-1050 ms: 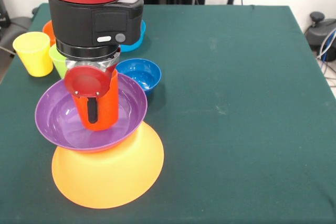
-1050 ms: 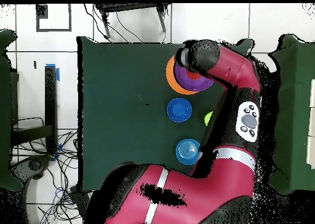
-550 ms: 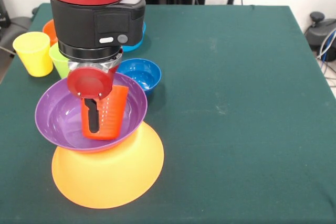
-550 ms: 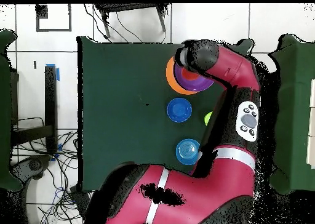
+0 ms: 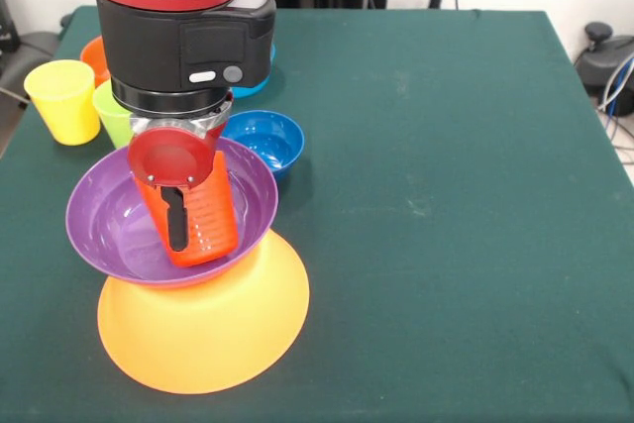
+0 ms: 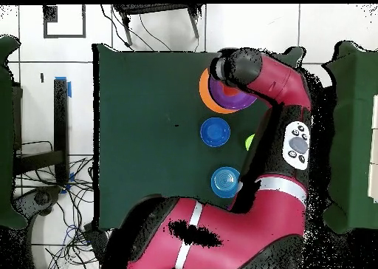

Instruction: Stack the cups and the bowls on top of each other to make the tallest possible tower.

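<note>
The tower stands at the front left: a wide purple bowl (image 5: 109,220) rests on the upturned, very large yellow-orange bowl (image 5: 203,334). Inside the purple bowl the orange-red cup (image 5: 210,217) leans, its base against the bowl's inner wall. My gripper (image 5: 181,235) comes straight down into the bowl and is shut on this cup. One black finger (image 5: 177,223) lies along the cup's near wall; the other is hidden. From overhead the arm covers most of the cup, and only a patch of it, the purple bowl (image 6: 240,100) and the yellow-orange rim (image 6: 204,89) show.
A dark blue bowl (image 5: 265,138) sits just behind the tower. A light blue bowl (image 5: 260,68) is farther back, partly behind the arm. At the far left stand a yellow cup (image 5: 61,99), a lime green piece (image 5: 111,114) and an orange bowl (image 5: 91,52).
The cup has come down deeper into the purple bowl. It leaned one way half a second ago and now leans the other way. The gripper barely shifted.
</note>
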You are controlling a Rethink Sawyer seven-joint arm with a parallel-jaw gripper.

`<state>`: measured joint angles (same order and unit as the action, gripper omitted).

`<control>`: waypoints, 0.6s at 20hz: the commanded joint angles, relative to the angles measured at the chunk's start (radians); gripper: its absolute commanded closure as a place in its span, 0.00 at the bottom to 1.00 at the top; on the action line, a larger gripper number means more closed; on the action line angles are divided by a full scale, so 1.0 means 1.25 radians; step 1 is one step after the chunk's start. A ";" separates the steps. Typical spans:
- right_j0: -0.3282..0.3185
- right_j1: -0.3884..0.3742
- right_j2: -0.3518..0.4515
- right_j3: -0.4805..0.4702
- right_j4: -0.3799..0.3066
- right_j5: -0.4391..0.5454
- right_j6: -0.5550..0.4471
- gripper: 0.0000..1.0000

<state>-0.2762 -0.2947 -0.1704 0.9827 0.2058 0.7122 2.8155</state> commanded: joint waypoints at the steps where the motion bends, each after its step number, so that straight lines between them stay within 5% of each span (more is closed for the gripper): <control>1: -0.002 0.024 0.079 0.059 -0.042 0.019 -0.084 0.00; 11: -0.014 0.015 0.099 0.075 -0.043 0.001 -0.108 0.00; 12: -0.014 0.015 0.099 0.076 -0.046 -0.004 -0.112 1.00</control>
<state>-0.2770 -0.2947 -0.1652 0.9828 0.2021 0.7118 2.8155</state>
